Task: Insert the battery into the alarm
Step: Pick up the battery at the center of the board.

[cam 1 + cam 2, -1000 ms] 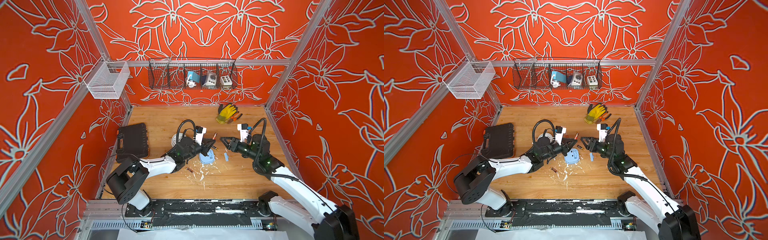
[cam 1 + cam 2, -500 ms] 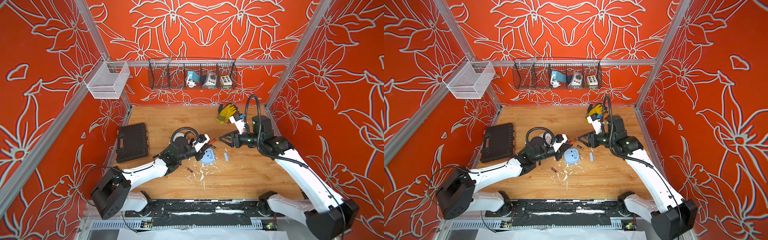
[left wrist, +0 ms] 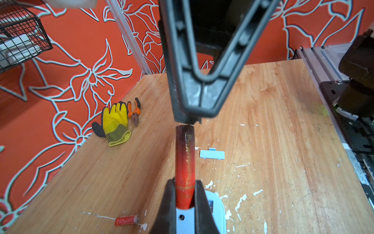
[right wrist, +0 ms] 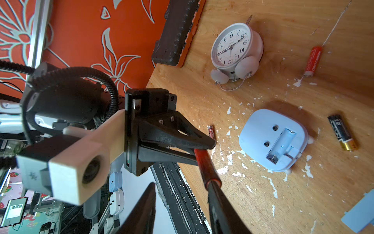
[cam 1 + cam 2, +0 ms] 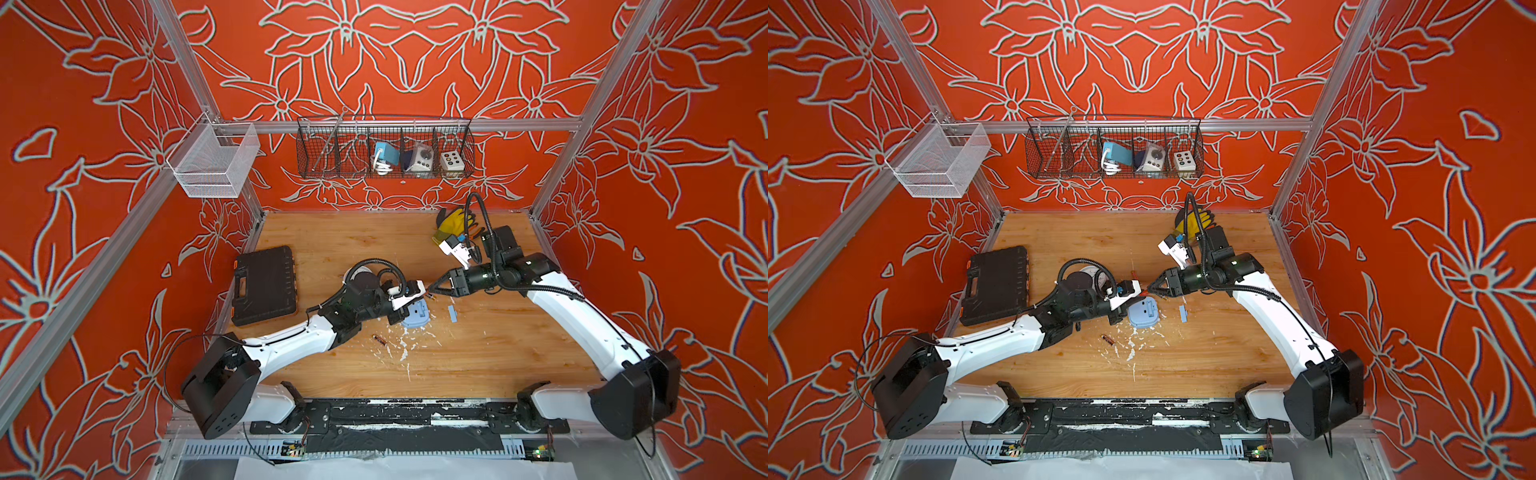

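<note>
Left claw point(image 3: 184, 183) around battery point(image 3: 185, 154), seemingly aloft

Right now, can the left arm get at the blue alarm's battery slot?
Probably yes. The slot lies uncovered, just below the left tool, which grips a red battery; only the right tool at the battery's far end crowds it.

Orange-red walls point(image 5: 83, 124) are carrying pale grey flower outlines, and the wood-grain table point(image 5: 478, 353) is showing white flecks around the frame's middle in both top views. The alarm point(image 4: 271, 139) is looking pale blue, and the battery point(image 3: 185, 160) is showing red with what may be gold lettering, though it is blurred. A glove point(image 3: 115, 123) is showing yellow with dark fingertips, beside orange-handled pliers point(image 3: 134, 113).
</note>
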Controlling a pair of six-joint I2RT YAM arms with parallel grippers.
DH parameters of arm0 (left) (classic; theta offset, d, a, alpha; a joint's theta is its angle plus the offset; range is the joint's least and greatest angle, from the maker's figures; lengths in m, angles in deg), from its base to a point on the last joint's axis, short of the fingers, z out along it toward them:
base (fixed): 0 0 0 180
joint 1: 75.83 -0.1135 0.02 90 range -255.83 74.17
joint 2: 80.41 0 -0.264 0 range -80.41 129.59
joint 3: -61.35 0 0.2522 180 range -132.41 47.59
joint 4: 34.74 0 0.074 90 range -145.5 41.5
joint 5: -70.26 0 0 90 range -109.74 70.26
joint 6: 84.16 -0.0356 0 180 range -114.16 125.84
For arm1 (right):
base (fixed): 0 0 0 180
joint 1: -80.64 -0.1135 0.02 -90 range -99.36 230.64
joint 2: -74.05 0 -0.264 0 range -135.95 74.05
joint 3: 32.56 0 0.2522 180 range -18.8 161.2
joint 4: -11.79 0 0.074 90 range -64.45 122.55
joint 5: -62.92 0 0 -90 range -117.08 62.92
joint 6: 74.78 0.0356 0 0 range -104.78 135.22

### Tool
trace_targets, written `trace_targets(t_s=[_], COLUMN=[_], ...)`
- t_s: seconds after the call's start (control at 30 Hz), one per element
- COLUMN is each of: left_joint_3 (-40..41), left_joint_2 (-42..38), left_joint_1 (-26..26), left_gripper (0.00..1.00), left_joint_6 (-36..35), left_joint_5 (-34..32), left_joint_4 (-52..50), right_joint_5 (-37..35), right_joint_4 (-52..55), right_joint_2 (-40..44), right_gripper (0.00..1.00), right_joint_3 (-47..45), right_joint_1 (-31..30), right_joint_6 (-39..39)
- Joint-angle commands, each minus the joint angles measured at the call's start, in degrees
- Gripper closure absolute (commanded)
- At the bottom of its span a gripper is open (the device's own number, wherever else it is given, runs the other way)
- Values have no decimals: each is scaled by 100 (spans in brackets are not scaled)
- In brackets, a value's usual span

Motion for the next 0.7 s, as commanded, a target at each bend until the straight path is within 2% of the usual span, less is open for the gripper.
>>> trace_targets(t_s=[0.0,0.3,0.47,0.67], left_joint_3=[-143,-135,-124,-103], left_joint_2=[34,131,163,185], left_joint_1=[-9,-10,-10,-9], left_gripper=[98,99,99,99], left_joint_6=[-255,-291,-299,-326], left_joint_5=[109,79,18,-31], left_joint_4=[-11,113,172,115], right_joint_5=[14,-205,106,-533], right_joint_4=[258,390,88,239], right_joint_2=[-216,-444,-507,-447], right_gripper=[60,58,59,56], right_joint_3=[245,324,66,176], right_joint_1=[-51,-63,-69,4], right_joint_6=[-147,-59,194,248])
